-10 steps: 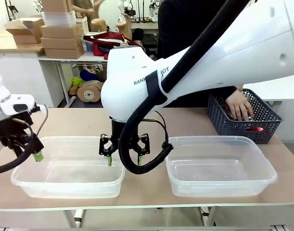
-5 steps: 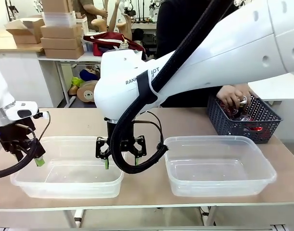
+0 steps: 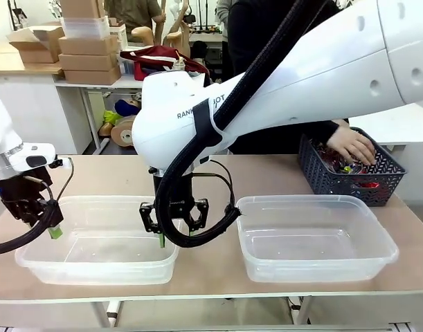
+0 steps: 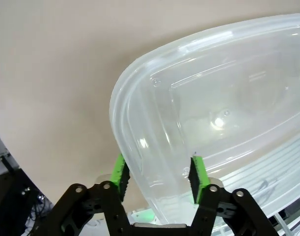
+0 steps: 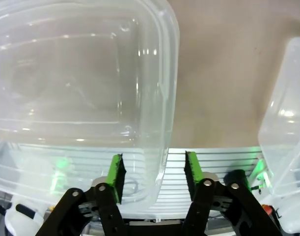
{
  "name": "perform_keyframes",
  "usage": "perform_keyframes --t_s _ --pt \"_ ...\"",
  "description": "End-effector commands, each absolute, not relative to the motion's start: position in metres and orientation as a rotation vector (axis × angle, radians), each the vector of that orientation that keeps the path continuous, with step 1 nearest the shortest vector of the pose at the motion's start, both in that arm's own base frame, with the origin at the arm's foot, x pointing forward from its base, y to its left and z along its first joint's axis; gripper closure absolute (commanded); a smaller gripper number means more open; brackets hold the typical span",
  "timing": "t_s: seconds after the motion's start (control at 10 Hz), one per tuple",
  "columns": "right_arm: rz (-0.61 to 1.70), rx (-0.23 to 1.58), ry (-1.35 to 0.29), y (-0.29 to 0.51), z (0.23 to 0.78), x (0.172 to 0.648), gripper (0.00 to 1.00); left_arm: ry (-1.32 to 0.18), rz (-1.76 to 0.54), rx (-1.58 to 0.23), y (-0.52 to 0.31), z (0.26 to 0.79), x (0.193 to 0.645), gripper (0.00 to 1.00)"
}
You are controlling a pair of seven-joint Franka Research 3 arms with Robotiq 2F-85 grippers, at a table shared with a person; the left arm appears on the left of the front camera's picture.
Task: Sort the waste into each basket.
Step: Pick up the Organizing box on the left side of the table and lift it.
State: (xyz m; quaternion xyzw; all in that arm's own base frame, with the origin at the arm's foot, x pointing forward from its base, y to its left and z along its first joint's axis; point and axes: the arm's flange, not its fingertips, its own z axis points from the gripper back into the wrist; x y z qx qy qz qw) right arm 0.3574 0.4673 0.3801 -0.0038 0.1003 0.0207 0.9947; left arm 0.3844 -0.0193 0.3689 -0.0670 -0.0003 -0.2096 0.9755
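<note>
L tub and R tub sit nearest, side by side on the table by its front edge. A narrow strip of table lies btwn them and they don't touch.

L gripper hangs at the L tub's outer end, fingers pointing down. In its wrist view the jaws stand well apart, w/ the tub's rim and end wall running btwn the green pads. One pad is outside the tub, the other over the inside. Can't tell if either pad touches the plastic. Nothing looks clamped.

R gripper is at the same tub's other end, the end next to the R tub, also pointing down. R arm reaches across the middle from the right, w/ a black cable looping under the wrist. In its wrist view the jaws are likewise apart, the L tub's rim and wall btwn them, and the R tub shows at that view's right edge. It has no closed hold on anything that I can see.

Farther back on the right stands a dark lattice basket, behind the R tub. The waste is in there: a red can shows through the lattice, plus more red bits too small to make out. A person's hand, dark sleeve, reaches into the basket from the far side.
</note>
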Motion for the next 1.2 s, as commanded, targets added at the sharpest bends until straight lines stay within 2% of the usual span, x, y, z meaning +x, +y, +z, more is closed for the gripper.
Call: perform_keyframes --t_s 0.0,0.9,1.1 --pt "0.012 -0.044 0.181 0.474 0.382 0.358 1.00 -0.002 -0.399 -0.097 -0.018 0.351 0.342 1.00" --pt "0.009 -0.063 0.178 0.470 0.379 0.355 1.00 -0.009 -0.392 -0.107 -0.014 0.354 0.341 1.00" --pt "0.047 -0.045 0.194 0.462 0.392 0.357 1.00 -0.018 -0.348 -0.118 -0.012 0.376 0.340 1.00"
